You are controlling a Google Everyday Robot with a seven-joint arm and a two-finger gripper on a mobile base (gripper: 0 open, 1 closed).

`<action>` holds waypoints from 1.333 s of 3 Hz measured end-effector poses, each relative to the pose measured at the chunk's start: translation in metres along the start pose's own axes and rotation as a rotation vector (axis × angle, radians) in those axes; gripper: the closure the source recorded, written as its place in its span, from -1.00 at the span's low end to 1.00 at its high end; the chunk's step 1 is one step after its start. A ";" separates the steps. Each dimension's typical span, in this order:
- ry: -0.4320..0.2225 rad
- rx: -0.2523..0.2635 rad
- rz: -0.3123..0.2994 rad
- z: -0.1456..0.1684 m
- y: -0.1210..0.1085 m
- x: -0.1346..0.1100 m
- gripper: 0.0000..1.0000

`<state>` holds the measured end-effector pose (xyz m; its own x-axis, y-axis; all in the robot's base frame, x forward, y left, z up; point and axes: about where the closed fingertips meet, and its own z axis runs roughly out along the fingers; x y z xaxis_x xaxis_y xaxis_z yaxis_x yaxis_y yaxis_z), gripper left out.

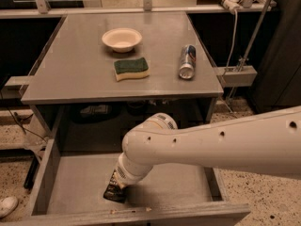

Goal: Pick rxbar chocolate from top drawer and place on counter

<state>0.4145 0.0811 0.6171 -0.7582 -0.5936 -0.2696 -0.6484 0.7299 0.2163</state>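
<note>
The top drawer [178, 185] is pulled open below the counter [75, 74]. My white arm reaches in from the right, and the gripper [118, 181] points down into the front middle of the drawer. A small black wrapper, the rxbar chocolate [113, 193], lies on the drawer bottom right at the gripper's tip, close to the front wall. The wrist hides most of the gripper and part of the bar. I cannot tell whether the bar is held or lifted.
On the counter stand a white bowl [122, 38], a green-and-yellow sponge [131, 68] and a can lying on its side [187, 61]. A metal bracket [237, 74] juts out at the counter's right. A white shoe [7, 205] lies on the floor at the left.
</note>
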 end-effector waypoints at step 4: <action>0.000 0.000 0.000 0.000 0.000 0.000 -1.00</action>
<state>0.4145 0.0811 0.6171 -0.7581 -0.5937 -0.2697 -0.6485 0.7299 0.2162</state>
